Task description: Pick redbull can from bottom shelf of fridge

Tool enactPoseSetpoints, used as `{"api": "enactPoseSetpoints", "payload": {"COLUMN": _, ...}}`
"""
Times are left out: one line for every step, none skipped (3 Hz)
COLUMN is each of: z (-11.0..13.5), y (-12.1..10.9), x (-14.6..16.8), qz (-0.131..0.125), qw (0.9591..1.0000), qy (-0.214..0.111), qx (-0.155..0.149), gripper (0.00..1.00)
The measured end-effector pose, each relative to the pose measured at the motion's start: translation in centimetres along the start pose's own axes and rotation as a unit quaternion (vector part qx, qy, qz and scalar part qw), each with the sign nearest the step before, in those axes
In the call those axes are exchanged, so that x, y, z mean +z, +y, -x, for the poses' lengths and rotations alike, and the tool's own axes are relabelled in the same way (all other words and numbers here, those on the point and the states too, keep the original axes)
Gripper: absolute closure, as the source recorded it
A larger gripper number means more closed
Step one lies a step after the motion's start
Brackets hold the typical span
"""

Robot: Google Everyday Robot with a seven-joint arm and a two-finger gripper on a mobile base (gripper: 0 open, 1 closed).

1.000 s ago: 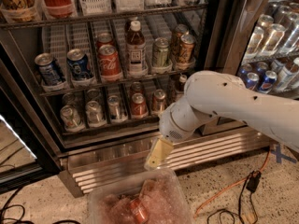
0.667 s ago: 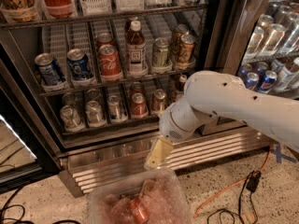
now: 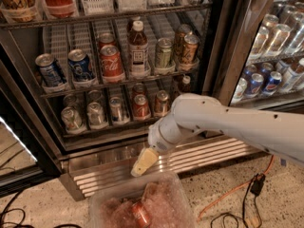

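The redbull can (image 3: 117, 110) stands upright on the bottom shelf (image 3: 109, 129) of the fridge (image 3: 217, 37), a wider silver can to its left and a red can to its right, each kept in its own lane by white dividers so it can be drawn out frontward. The gripper (image 3: 145, 161) hangs below and slightly right of that can, outside the shelf and angled downward, apparently not yet raised to its height; whether it is spread or pressed together I cannot tell. Since a second ago it has slid left, nearer beneath the can, while the cans stayed put.
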State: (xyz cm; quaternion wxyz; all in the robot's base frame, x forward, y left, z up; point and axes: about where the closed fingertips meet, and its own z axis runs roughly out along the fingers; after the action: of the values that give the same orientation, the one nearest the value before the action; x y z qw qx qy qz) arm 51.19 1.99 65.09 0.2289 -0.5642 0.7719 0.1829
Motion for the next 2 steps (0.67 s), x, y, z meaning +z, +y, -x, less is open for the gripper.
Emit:
{"api": "enactPoseSetpoints", "payload": {"z": 0.6, "y": 0.0, "x": 3.2, "qz": -0.025, "qw": 0.9989, "qy": -0.028, "qx": 0.028, "gripper": 0.00}}
{"api": "enactPoseSetpoints", "payload": {"z": 1.0, "y": 0.2, "x": 5.2, "qz": -0.066, "qw": 0.9962, "qy": -0.036, "qx": 0.044, "gripper": 0.00}}
